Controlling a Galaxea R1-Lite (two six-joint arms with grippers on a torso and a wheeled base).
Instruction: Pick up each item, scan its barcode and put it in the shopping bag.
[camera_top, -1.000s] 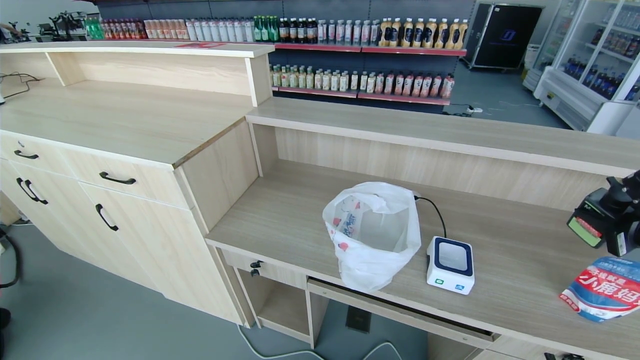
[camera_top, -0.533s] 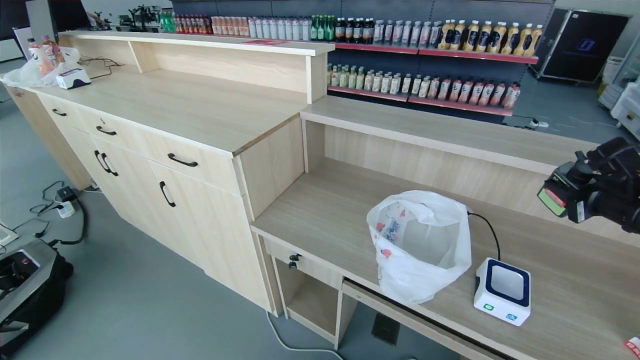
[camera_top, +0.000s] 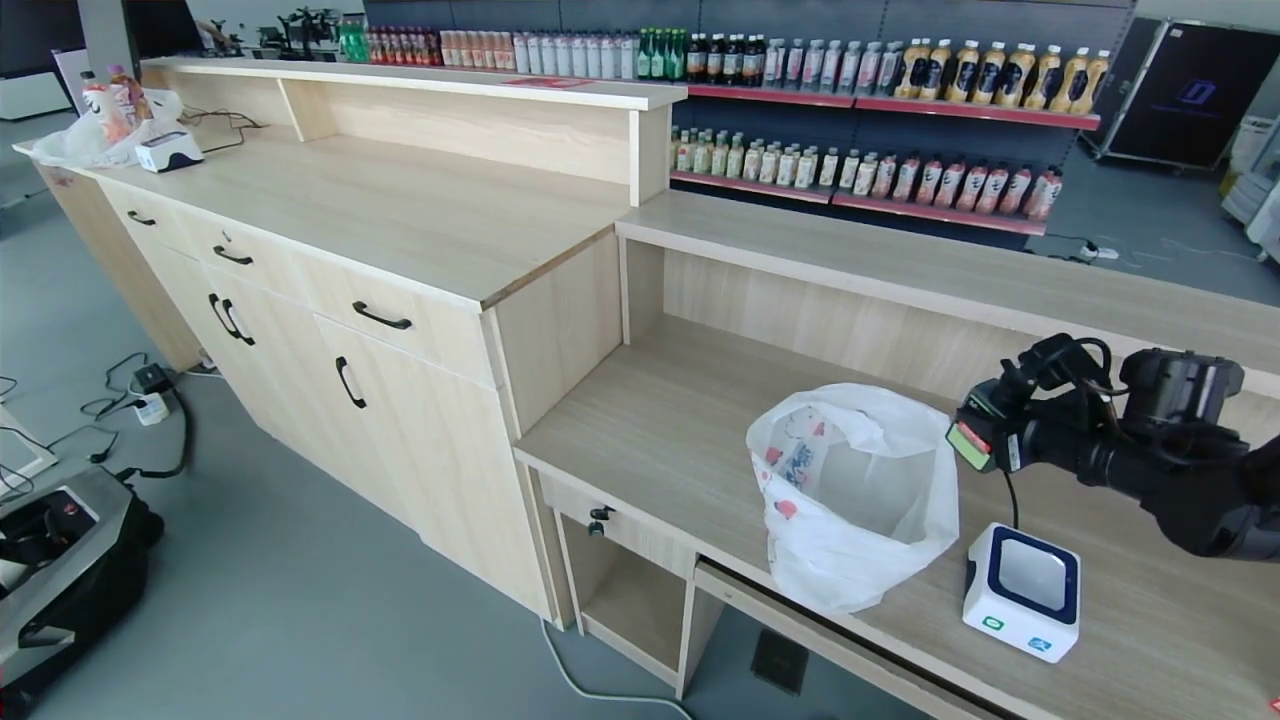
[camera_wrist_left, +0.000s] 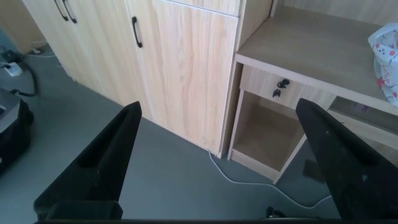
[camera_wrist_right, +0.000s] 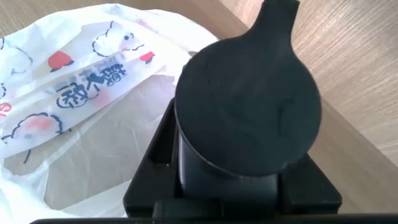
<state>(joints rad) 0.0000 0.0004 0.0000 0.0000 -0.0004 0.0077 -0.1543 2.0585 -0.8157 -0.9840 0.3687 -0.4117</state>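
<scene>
The white shopping bag (camera_top: 850, 490) stands open on the lower counter (camera_top: 680, 430), and its edge also shows in the left wrist view (camera_wrist_left: 385, 56). A white scanner (camera_top: 1022, 592) with a dark window sits just right of it. My right gripper (camera_top: 985, 440) hangs over the bag's right rim, shut on a dark item with a green and red label (camera_top: 968, 445). In the right wrist view that item (camera_wrist_right: 249, 106) is a black round shape above the bag (camera_wrist_right: 74, 93). My left gripper (camera_wrist_left: 217, 155) is open, high over the floor in front of the cabinet.
A taller counter with drawers and doors (camera_top: 380, 320) adjoins on the left, carrying another bag and scanner (camera_top: 110, 135) at its far end. Shelves of bottles (camera_top: 800, 100) stand behind. Cables (camera_top: 150, 400) and a black case (camera_top: 60, 540) lie on the floor.
The head camera has swung left, so the whole scene has shifted right. My right arm has carried the green and red item leftward, from beside the scanner to above the bag's rim.
</scene>
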